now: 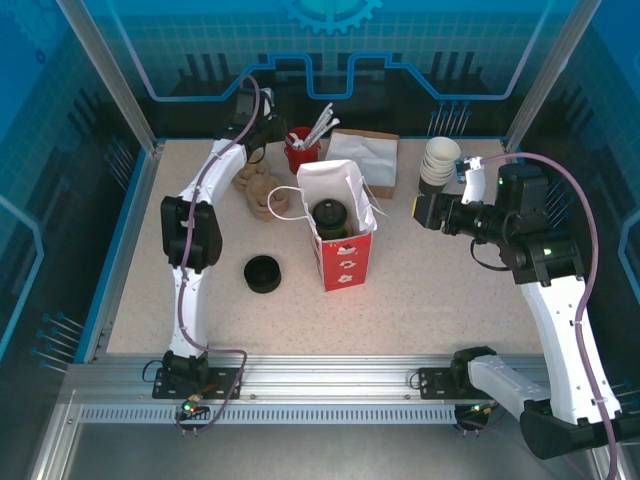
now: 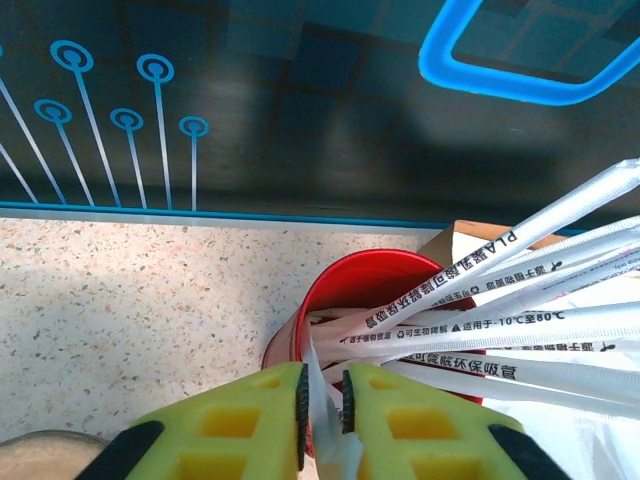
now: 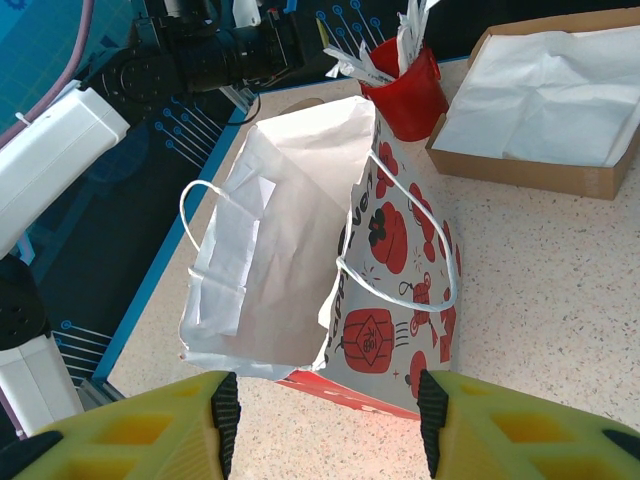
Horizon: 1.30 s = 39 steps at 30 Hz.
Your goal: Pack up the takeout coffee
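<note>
Paper bag [image 3: 395, 240]: white above a red base, printed with red lantern motifs outlined in black; white cord handles. Cup [image 2: 350, 290]: red. Wrapped straws [image 2: 500, 330]: white with black lettering. Left gripper [image 2: 322, 405] and right gripper [image 3: 325, 405]: yellow, black pads. Table [image 1: 450, 290]: beige, finely speckled. Back wall [image 2: 300, 120]: dark teal with bright blue lines and rings. Takeout coffee [image 1: 330, 215]: black top. Cardboard box [image 3: 540, 170]: brown.
</note>
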Each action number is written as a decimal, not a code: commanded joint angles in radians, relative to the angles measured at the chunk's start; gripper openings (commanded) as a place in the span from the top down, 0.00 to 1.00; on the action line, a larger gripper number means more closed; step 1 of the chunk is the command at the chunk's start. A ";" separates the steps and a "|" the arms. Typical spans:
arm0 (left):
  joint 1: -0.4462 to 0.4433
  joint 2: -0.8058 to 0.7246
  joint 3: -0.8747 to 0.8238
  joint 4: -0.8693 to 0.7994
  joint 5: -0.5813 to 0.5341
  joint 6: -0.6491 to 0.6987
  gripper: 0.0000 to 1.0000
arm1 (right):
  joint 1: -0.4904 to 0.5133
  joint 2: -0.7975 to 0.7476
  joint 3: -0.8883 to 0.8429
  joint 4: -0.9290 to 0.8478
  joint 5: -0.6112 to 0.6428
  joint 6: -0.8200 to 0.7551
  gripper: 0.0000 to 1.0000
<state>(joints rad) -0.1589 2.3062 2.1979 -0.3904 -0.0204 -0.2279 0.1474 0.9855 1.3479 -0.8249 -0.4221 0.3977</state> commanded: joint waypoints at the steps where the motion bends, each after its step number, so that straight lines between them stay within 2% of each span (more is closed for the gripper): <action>1: 0.012 -0.110 0.051 -0.015 0.006 0.037 0.84 | -0.011 -0.016 0.023 0.020 0.000 -0.017 0.47; 5: 0.012 -0.180 0.070 -0.062 -0.014 0.065 0.88 | -0.012 -0.021 0.033 0.013 0.002 -0.022 0.47; 9: 0.006 -0.261 0.074 -0.113 -0.031 0.098 0.88 | -0.014 -0.030 0.034 0.012 0.001 -0.025 0.47; 17: -0.021 -0.457 0.084 -0.252 -0.146 0.191 0.87 | -0.015 -0.042 0.046 0.004 -0.002 -0.041 0.46; 22: -0.061 -0.597 0.070 -0.328 -0.176 0.217 0.87 | -0.016 -0.048 0.048 0.005 0.000 -0.056 0.46; 33: -0.259 -0.861 0.034 -0.497 -0.177 0.210 0.88 | -0.030 -0.039 0.029 0.018 0.003 -0.076 0.46; 39: -0.367 -0.934 0.002 -0.569 -0.161 0.174 0.89 | -0.035 -0.029 0.028 0.019 0.000 -0.079 0.46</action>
<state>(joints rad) -0.4942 1.3800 2.2200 -0.8867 -0.1795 -0.0284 0.1280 0.9520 1.3689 -0.8253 -0.4194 0.3382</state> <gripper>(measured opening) 0.120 0.540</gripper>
